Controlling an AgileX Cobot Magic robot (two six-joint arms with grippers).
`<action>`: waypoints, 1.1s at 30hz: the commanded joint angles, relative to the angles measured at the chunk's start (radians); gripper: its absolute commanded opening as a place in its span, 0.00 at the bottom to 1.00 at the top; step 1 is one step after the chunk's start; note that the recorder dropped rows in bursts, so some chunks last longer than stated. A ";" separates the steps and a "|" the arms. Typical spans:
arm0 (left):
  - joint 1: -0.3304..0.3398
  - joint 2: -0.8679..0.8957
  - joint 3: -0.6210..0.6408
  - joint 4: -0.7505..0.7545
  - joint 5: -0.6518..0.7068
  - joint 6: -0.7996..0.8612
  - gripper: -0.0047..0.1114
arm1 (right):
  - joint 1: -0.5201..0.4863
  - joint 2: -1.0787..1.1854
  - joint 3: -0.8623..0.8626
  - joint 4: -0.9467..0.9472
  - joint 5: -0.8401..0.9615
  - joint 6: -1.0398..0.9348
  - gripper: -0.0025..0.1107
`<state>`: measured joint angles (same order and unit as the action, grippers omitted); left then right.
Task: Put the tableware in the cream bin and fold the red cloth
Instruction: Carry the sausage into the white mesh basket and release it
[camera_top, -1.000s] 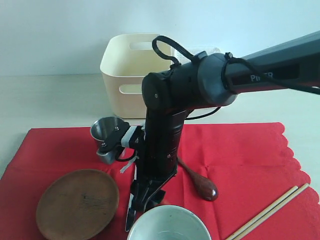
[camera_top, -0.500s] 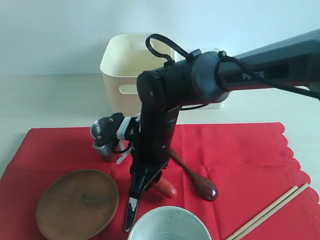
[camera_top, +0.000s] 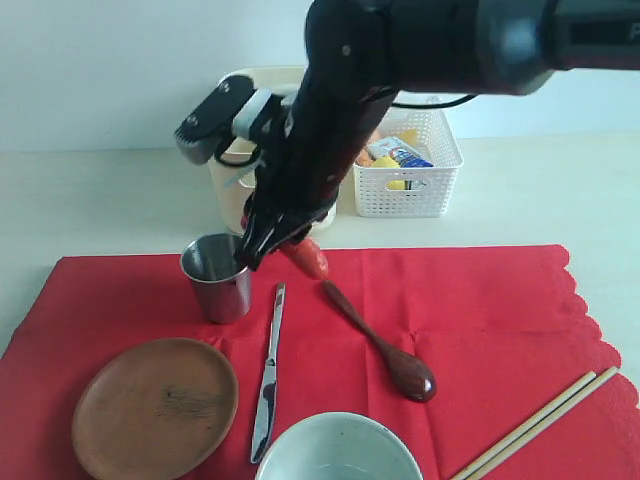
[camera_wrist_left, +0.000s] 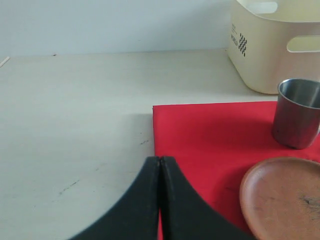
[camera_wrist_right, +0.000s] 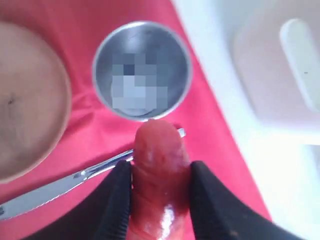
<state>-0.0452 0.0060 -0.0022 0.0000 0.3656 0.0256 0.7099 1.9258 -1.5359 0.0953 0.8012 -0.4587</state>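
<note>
Red cloth (camera_top: 480, 300): spread flat on the counter (camera_top: 100, 200), scalloped edge at the right. Laid on it: steel cup (camera_top: 218, 275), upright, near the back edge; round wooden plate (camera_top: 155, 405) in front of the cup; silver knife (camera_top: 268, 375) just beside the plate; dark wooden spoon (camera_top: 385, 345); pale bowl (camera_top: 340, 450), cut off at the front edge; chopsticks (camera_top: 535, 425), paired, at the right. Cream bin (camera_wrist_left: 270, 45): set behind the cloth, beside a white lattice basket (camera_top: 410, 165). Right fingers (camera_wrist_right: 117, 200): clamped on a carrot (camera_wrist_right: 160, 170), held just beside the cup's rim. Left fingers (camera_wrist_left: 145, 200): pressed together, nothing between them, held well above the counter, short of the cloth.
</note>
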 joint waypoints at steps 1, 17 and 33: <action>0.000 -0.006 0.002 -0.010 -0.008 0.000 0.04 | -0.097 -0.039 -0.007 0.034 -0.132 0.019 0.02; 0.000 -0.006 0.002 -0.010 -0.008 0.000 0.04 | -0.385 0.046 -0.007 0.090 -0.635 0.017 0.02; 0.000 -0.006 0.002 -0.010 -0.008 0.000 0.04 | -0.471 0.360 -0.220 0.079 -0.940 0.008 0.02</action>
<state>-0.0452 0.0060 -0.0022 0.0000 0.3656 0.0256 0.2504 2.2370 -1.6790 0.1838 -0.1393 -0.4472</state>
